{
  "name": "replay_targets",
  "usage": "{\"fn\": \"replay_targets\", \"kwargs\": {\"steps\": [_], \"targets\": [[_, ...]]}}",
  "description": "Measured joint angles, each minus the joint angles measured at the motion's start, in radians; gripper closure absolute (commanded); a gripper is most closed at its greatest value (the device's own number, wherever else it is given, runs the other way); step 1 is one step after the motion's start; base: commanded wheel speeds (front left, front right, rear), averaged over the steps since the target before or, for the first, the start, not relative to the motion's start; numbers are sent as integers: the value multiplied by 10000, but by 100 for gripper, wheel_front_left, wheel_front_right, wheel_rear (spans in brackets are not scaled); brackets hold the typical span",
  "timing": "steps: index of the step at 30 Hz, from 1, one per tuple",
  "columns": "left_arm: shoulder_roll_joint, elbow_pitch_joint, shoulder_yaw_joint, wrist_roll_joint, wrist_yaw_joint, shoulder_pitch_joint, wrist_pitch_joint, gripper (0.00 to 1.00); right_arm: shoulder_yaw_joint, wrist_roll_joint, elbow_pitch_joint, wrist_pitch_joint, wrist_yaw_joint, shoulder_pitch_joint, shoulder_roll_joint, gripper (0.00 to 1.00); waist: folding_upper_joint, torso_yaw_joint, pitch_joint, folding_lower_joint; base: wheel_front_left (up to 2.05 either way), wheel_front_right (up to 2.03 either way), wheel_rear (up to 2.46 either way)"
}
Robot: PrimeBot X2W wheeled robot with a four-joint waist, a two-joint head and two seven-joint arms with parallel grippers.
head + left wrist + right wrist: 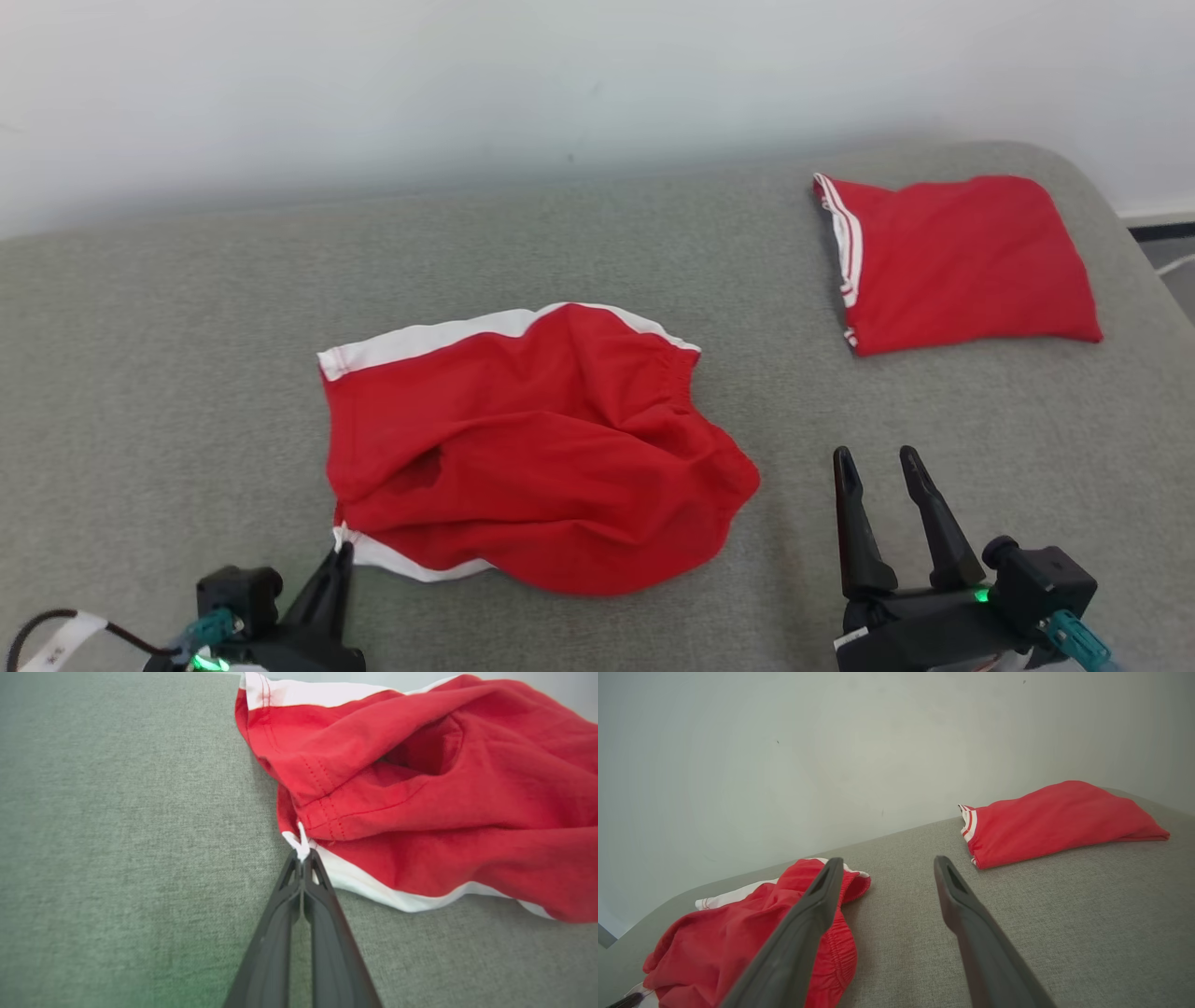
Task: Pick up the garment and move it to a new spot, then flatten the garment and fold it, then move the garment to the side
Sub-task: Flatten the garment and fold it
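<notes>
Red shorts [532, 448]: crumpled at the middle of the grey cushion [187, 373], long axis running left to right, elastic waistband toward the right end.
Left gripper [341, 553]: clenched on the white-trimmed near-left corner of the shorts; the bulk lies ahead and to its right.
Right gripper [878, 457]: fingers spread, holding nothing, just off the shorts' right end.
Nearer arm: left has its corner; the right would likely reach leftward for the waistband.
Folded red garment [962, 261]: far right, well apart.
</notes>
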State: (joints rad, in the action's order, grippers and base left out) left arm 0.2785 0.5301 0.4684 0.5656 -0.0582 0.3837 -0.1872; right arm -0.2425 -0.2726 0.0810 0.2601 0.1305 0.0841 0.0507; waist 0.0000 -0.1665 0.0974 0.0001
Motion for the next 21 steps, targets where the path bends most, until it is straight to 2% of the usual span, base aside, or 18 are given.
{"fn": "replay_targets", "kwargs": {"steps": [5, 12, 16, 20, 21], "targets": [[84, -1106, 86, 17, -351, -863, 146, 100, 199, -86, 8, 4, 0, -175, -4, 0, 0, 477, -230, 0, 0, 0, 0], [671, -3329, -104, 138, -1283, -2404, 757, 100, 366, -88, -8, 12, 0, -389, -2, 0, 0, 1271, -608, -1, 0, 0, 0], [884, -3858, -182, 209, -1534, -2841, 941, 100, 372, -82, 8, 12, 0, -512, -2, 0, 0, 1540, -748, -1, 0, 0, 0], [830, -3894, -299, 364, -1576, -3063, 871, 100, 355, -71, 54, 10, 0, -563, -2, 0, 0, 1618, -897, -1, 0, 0, 0], [798, -3885, -313, 405, -1630, -3066, 775, 74, 366, -71, 67, 10, 0, -589, -2, 0, 0, 1623, -928, -1, 0, 0, 0]]}}
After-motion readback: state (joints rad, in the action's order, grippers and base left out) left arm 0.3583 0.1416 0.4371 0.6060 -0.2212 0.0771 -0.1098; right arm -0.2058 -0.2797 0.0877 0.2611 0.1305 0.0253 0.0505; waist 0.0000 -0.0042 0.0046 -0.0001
